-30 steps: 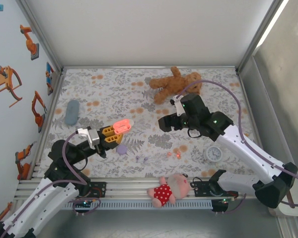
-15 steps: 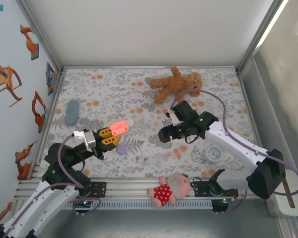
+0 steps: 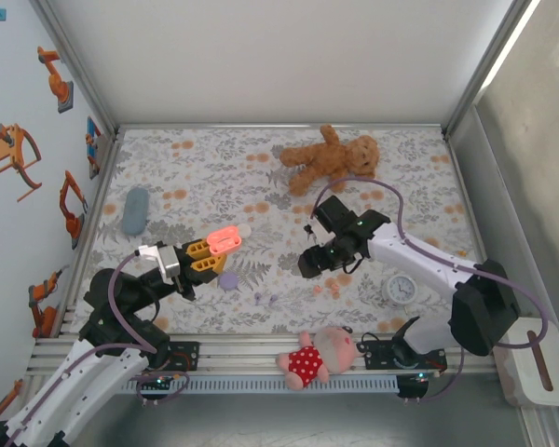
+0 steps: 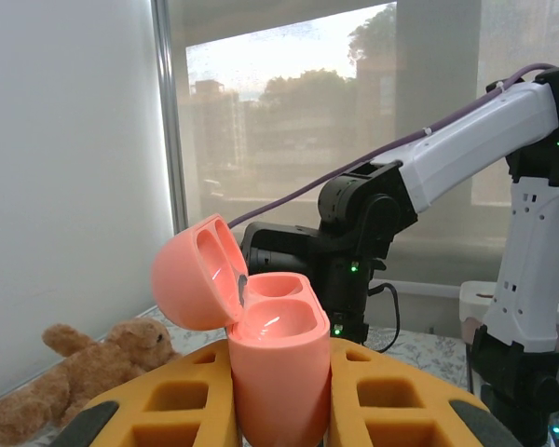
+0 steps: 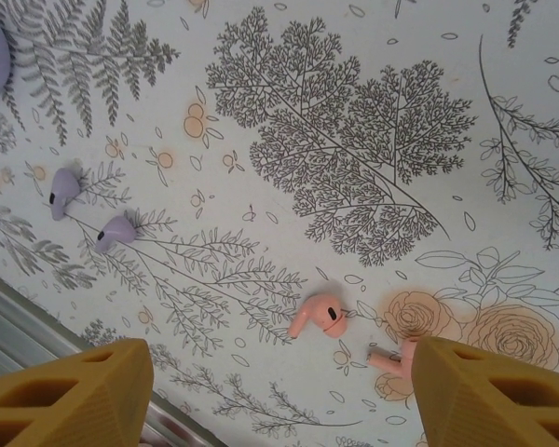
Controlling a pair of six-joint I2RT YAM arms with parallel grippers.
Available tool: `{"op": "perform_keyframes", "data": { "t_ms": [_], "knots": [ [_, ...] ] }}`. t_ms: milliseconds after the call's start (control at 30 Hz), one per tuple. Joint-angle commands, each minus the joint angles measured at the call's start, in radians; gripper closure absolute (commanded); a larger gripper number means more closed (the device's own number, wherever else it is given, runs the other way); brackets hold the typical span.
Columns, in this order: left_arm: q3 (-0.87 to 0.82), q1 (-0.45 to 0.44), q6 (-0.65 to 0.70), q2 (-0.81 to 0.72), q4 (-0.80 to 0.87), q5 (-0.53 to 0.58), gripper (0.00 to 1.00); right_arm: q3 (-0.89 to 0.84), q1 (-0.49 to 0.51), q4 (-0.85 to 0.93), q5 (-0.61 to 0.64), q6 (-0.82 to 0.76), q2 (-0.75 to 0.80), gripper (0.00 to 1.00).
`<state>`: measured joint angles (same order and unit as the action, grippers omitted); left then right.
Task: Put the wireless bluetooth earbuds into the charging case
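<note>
My left gripper (image 3: 205,253) is shut on an upright coral charging case (image 3: 225,238) with its lid flipped open. In the left wrist view the case (image 4: 278,358) stands between the yellow pads (image 4: 158,400), both wells empty. My right gripper (image 3: 309,264) hangs open, pointing down over two orange-pink earbuds (image 3: 326,291) on the floral mat. In the right wrist view one pink earbud (image 5: 319,317) lies between the spread fingers (image 5: 74,391). The other pink earbud (image 5: 391,356) is partly hidden behind the right finger. Two lilac earbuds (image 5: 88,212) lie farther left.
A shut lilac case (image 3: 228,280) lies near the left gripper. A teddy bear (image 3: 326,158) lies at the back and a pig doll (image 3: 319,354) on the front rail. A small clock (image 3: 400,289) sits right of the earbuds, a grey-blue pouch (image 3: 135,210) far left.
The right arm has swung toward the near side and come down over the pink earbuds, its fingers narrowing somewhat. The left gripper has barely moved with the case.
</note>
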<state>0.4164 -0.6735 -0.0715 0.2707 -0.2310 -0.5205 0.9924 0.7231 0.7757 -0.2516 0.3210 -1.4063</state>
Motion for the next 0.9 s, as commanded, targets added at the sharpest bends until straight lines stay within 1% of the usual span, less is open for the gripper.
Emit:
{"op": "perform_keyframes", "data": {
  "t_ms": [0,500,867],
  "knots": [
    [-0.002,-0.002,-0.016,0.006,-0.031,-0.016,1.0,-0.017,-0.005,0.02,-0.026,-0.022,-0.032,0.33],
    [-0.002,-0.003,-0.025,0.018,-0.035,-0.009,1.0,-0.035,-0.005,-0.008,-0.041,-0.054,-0.16,0.49],
    [-0.005,-0.003,-0.033,0.031,-0.041,-0.007,1.0,-0.04,-0.005,-0.033,-0.071,-0.06,-0.229,0.56]
  ]
}}
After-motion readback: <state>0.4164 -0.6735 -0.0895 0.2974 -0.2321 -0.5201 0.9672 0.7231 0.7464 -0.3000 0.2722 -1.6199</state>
